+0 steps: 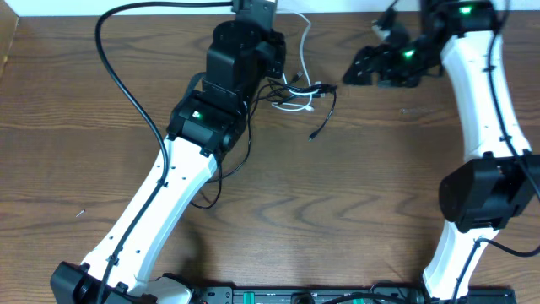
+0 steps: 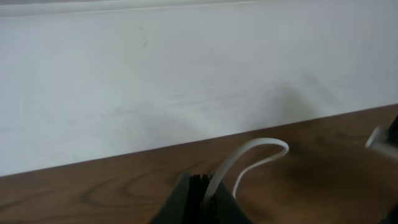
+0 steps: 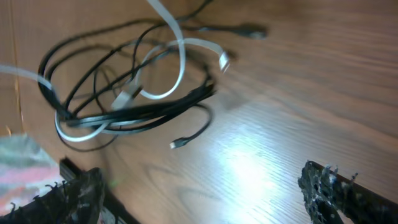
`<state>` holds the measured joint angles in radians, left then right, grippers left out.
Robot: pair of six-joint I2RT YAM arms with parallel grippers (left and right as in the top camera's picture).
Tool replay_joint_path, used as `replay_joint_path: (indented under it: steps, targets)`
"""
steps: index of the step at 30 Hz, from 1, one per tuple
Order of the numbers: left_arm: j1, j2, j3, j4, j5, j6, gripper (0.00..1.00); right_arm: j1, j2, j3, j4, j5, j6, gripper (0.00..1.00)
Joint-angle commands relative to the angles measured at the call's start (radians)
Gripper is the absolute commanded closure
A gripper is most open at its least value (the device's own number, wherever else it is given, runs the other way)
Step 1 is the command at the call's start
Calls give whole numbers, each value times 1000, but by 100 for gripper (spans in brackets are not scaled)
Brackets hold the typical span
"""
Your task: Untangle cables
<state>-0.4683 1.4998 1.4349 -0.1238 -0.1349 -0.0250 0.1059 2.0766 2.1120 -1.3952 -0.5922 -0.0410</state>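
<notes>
Tangle of black cable (image 3: pixel 146 111) and white cable (image 3: pixel 181 61) hangs over the table (image 3: pixel 292 93); my left gripper (image 2: pixel 202 186) pinches the white cable, my right gripper (image 3: pixel 199 183) gapes wide nearby.

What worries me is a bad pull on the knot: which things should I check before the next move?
1. Left gripper has the white cable: ok, shut on it near the wall.
2. Right gripper ready: ok, open and empty, facing the tangle.
3. Cables separated: not ok, the black cable loops around the white one.
4. Black cable's small plug free: ok, it hangs loose in the air.
5. Slack in the white cable between gripper and tangle: ok, it curves loosely.
</notes>
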Motion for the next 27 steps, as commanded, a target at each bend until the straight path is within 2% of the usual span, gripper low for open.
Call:
replay_joint_path:
  steps: [1, 7, 13, 16, 27]
  targets:
    - [14, -1, 7, -1, -22, -27, 93, 42, -6, -7, 16, -21, 36, 4]
    - [14, -1, 7, -4, -140, -64, 93, 112, -6, -7, 64, -21, 99, 7]
    - [15, -1, 7, -3, -148, -100, 93, 176, -5, -22, 147, -16, 214, 5]
    - [14, -1, 7, -3, -171, -113, 92, 208, -5, -47, 190, 0, 267, 8]
    - [14, -1, 7, -8, -181, -116, 92, 241, -4, -147, 442, 26, 488, 28]
